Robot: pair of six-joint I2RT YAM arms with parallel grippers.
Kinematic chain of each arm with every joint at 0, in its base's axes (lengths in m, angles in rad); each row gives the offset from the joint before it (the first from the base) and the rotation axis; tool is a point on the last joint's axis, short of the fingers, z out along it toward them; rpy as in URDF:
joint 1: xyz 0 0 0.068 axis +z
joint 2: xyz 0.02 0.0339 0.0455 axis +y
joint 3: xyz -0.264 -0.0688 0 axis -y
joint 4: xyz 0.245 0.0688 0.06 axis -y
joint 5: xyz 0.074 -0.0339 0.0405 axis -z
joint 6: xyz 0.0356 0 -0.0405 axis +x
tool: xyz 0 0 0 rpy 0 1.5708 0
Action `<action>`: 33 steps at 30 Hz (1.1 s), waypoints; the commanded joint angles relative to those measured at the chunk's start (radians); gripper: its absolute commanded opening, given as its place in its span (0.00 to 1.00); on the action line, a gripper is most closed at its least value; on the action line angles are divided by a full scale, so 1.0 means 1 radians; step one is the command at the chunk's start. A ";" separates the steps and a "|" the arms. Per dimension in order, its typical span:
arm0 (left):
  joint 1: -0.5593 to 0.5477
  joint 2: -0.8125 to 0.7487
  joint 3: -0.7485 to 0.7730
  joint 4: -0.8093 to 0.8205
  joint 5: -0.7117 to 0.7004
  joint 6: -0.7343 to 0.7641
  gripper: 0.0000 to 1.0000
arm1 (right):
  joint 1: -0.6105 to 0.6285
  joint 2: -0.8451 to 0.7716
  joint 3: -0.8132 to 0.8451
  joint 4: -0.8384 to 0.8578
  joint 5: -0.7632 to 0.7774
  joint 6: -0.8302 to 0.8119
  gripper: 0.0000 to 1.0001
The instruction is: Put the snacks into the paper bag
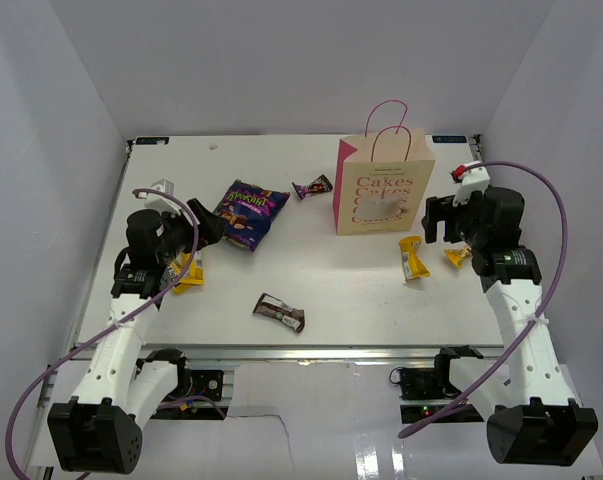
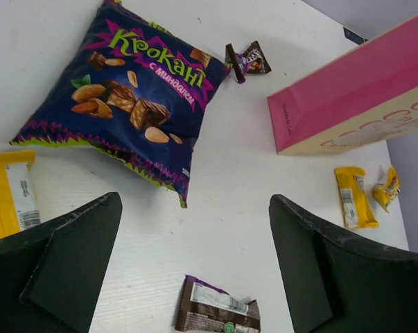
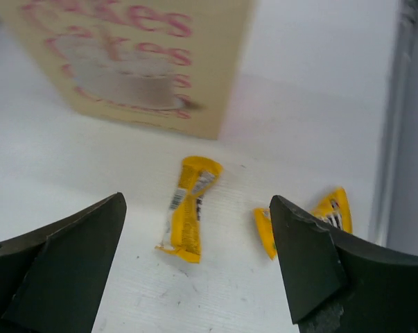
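The tan paper bag [image 1: 384,187] with pink sides and "Cakes" lettering stands upright at the back right; it also shows in the left wrist view [image 2: 354,97] and the right wrist view [image 3: 132,62]. The purple-blue snack bag [image 1: 249,212] [image 2: 129,97] lies at the left. One brown packet [image 1: 312,187] [image 2: 247,61] lies by the bag, another [image 1: 280,312] [image 2: 218,316] in front. Yellow packets [image 1: 413,258] [image 1: 458,257] [image 3: 333,215] lie right of the bag [image 3: 189,208],, and one by the left arm [image 1: 188,272] [image 2: 11,194]. My left gripper [image 1: 203,232] [image 2: 195,270] is open and empty near the purple bag. My right gripper [image 1: 439,222] [image 3: 198,270] is open and empty above the yellow packets.
White walls close in the white table [image 1: 321,290] on the left, back and right. The table's front edge runs just ahead of the arm bases. A purple cable [image 1: 551,250] loops beside the right arm.
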 commanded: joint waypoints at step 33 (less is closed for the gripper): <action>-0.001 -0.288 -0.016 -0.451 -0.133 -0.195 0.98 | 1.131 0.963 0.333 0.186 0.151 0.028 0.88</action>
